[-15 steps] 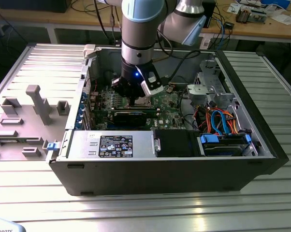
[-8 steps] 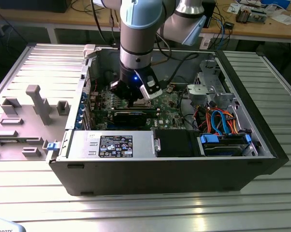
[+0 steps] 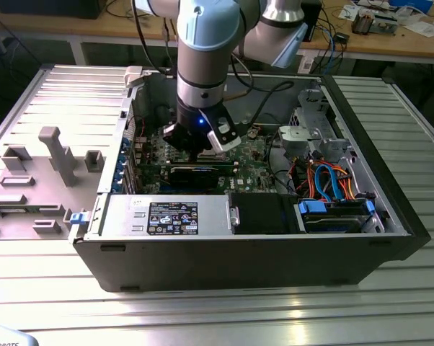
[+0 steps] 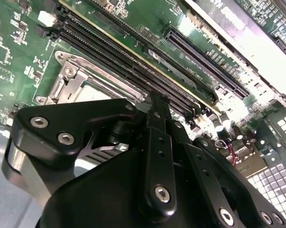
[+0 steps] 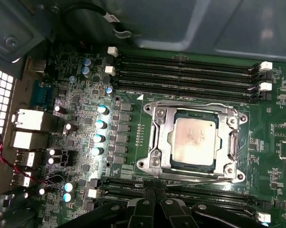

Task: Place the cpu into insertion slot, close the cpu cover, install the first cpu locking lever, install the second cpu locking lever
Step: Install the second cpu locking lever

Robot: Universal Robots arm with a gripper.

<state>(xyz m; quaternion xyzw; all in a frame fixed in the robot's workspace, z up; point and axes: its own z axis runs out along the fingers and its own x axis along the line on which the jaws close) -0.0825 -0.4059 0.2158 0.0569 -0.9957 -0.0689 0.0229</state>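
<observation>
In the exterior view, the gripper (image 3: 200,149) hangs over the motherboard (image 3: 249,155). In the first wrist view, the cpu (image 5: 194,141) lies flat in the slot (image 5: 155,145), cover (image 5: 234,142) closed around it; fingers (image 5: 155,199) pressed together at 6 o'clock, holding nothing.

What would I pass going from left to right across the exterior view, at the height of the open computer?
Grey plastic fixture tray → robot's gripper over the green motherboard → silver metal drive cage → bundle of orange and blue cables.
</observation>
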